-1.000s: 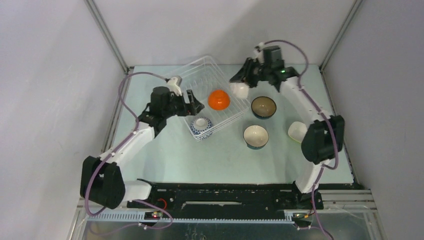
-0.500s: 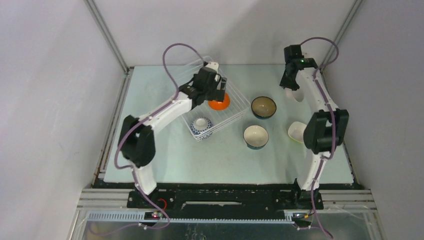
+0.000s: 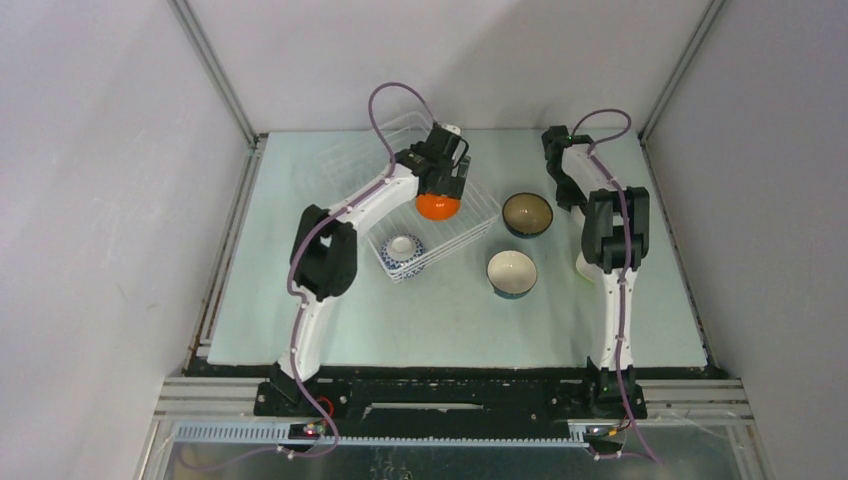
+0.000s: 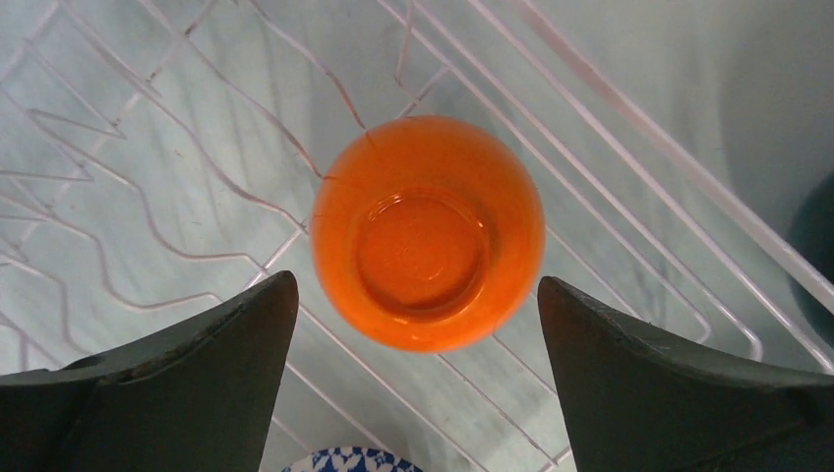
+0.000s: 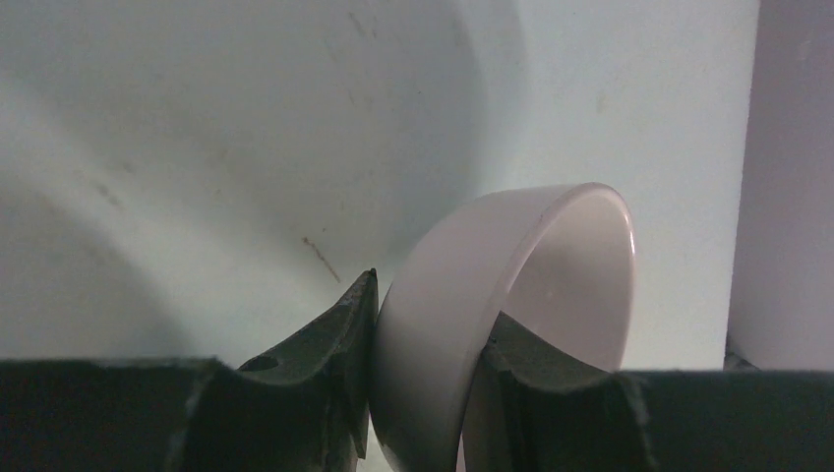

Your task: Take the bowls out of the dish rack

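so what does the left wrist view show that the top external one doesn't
Only left wrist: the foot ring on the orange bowl, and the left gripper open, fingers either side of it without touching. Only top external: two upright bowls on the table right of the dish rack. Both: the orange bowl upside down in the rack, blue-and-white bowl beside it.

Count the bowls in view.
6: orange bowl and blue-patterned bowl in the rack; brown-lined bowl and cream-lined bowl on the table; pale bowl half-hidden behind right arm; white bowl in the right gripper.
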